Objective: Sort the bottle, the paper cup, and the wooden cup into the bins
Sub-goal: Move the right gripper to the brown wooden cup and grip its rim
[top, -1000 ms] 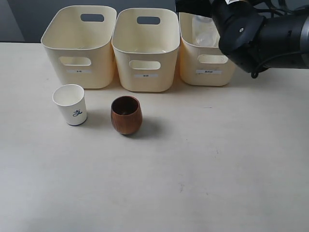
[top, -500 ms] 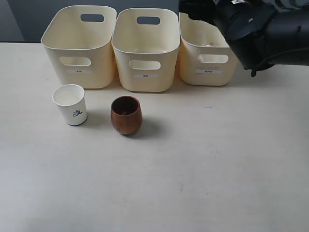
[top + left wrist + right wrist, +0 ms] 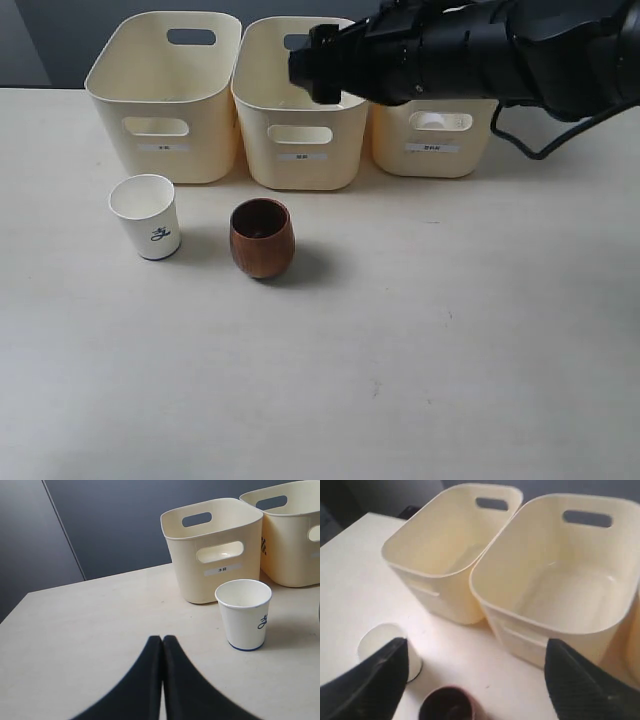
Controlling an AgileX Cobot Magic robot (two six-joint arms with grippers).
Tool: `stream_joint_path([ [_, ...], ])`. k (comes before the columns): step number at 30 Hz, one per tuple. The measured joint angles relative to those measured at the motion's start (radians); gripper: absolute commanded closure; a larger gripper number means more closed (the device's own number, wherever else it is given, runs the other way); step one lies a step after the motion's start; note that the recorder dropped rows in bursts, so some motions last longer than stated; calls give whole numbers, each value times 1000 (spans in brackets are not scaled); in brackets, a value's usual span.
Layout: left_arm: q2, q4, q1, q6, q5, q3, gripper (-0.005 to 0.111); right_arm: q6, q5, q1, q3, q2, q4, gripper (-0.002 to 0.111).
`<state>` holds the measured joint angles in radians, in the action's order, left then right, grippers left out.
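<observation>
The white paper cup stands on the table in front of the left bin, and the brown wooden cup stands just right of it. My right gripper hovers open and empty over the middle bin. Its wrist view looks down past both fingers at the wooden cup and paper cup. The arm hides the inside of the right bin, and no bottle shows. My left gripper is shut on nothing, low over the table, short of the paper cup.
The three cream bins stand in a row along the table's far edge. The black right arm stretches across the right and middle bins from the right. A dark wall rises behind the table.
The right arm has swung left from over the right bin to over the middle bin. The bottle seen inside the right bin a second ago is no longer visible.
</observation>
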<state>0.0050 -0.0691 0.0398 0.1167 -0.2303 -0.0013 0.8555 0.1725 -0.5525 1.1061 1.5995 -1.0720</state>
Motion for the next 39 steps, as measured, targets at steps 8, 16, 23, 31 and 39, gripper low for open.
stream_joint_path([
  [8,0,0,0,0,0,0,107,-2,195,0,0,0,6,36],
  [16,0,0,0,0,0,0,107,-24,264,0,0,57,2,36],
  [23,0,0,0,0,0,0,107,-26,271,0,1,184,-13,36],
  [31,0,0,0,0,0,0,107,-26,269,0,1,241,-58,36],
  [39,0,0,0,0,0,0,107,-26,243,0,1,287,-97,36],
])
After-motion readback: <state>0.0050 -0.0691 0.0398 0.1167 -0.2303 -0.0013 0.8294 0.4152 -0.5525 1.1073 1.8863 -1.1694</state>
